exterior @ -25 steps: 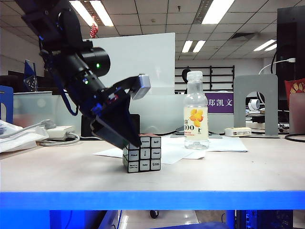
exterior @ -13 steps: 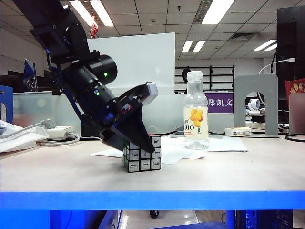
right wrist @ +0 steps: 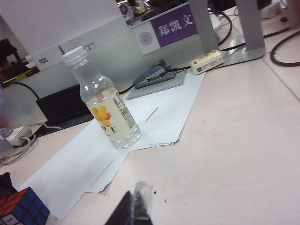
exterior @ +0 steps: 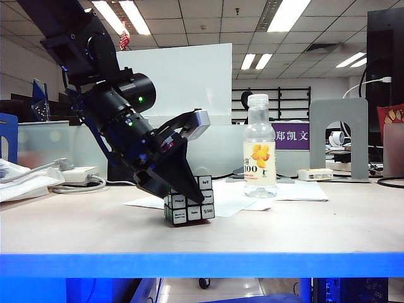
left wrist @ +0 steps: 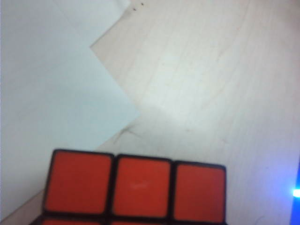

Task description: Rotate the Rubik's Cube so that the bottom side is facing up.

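Note:
The Rubik's Cube (exterior: 199,204) sits near the middle of the table, black-framed, with pale word-printed tiles facing the exterior camera. It is tipped a little, its right lower edge raised off the table. My left gripper (exterior: 183,192) reaches down from the upper left, and its dark fingers (exterior: 165,172) close over the cube's front and back. The left wrist view shows only the cube's red face (left wrist: 140,190) close up, not the fingers. In the right wrist view my right gripper (right wrist: 135,206) hangs shut and empty above the table, with the cube (right wrist: 18,208) far off to the side.
A clear bottle (exterior: 259,148) with a yellow label stands upright to the right of the cube on white paper sheets (exterior: 237,192). A grey metal bookend (exterior: 338,136) and cables (exterior: 76,184) lie at the back. The table's blue front edge (exterior: 202,264) runs across the exterior view.
My left gripper came down over the cube and its fingers closed in. The cube, flat on the table before, now sits tipped and turned slightly. The right arm has not moved.

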### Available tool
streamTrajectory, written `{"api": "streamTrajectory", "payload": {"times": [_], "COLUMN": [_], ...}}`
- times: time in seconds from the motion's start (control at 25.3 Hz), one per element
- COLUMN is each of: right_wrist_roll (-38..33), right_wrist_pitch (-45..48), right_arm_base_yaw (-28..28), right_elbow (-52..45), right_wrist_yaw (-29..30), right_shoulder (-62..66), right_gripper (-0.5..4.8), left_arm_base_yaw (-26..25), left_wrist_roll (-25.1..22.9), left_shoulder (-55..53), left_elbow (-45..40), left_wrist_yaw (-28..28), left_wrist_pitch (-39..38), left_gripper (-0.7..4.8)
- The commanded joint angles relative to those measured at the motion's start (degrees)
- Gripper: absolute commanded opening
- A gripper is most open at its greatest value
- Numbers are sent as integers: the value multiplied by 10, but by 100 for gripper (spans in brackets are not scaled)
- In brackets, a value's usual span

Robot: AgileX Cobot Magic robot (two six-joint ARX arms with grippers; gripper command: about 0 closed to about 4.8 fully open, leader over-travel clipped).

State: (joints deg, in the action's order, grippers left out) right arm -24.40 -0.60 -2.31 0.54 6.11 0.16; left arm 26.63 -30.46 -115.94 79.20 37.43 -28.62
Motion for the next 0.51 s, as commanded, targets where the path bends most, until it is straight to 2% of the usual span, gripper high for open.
{"api": "streamTrajectory", "payload": {"times": [0.04,0.16,0.32,0.51], "right_wrist_roll": [-1,-1,-1,-15], "right_wrist_pitch": [8,8,8,9], "right_arm_base_yaw": [0,0,0,0], "right_elbow": [-4,-4,-4,-4], "right_wrist_yaw": [0,0,0,0], "right_shoulder": [-1,-1,-1,-1], "right_gripper": [13,13,13,14], "left_arm_base_yaw": [0,0,0,0], "left_wrist_roll": [-1,3,17,82], "left_shoulder": [2,2,2,2], "left_elbow": [0,0,0,0], "left_wrist_yaw": [3,6,41,82], "left_wrist_pitch": [0,1,11,70], "left_gripper": [209,209,209,209]}}
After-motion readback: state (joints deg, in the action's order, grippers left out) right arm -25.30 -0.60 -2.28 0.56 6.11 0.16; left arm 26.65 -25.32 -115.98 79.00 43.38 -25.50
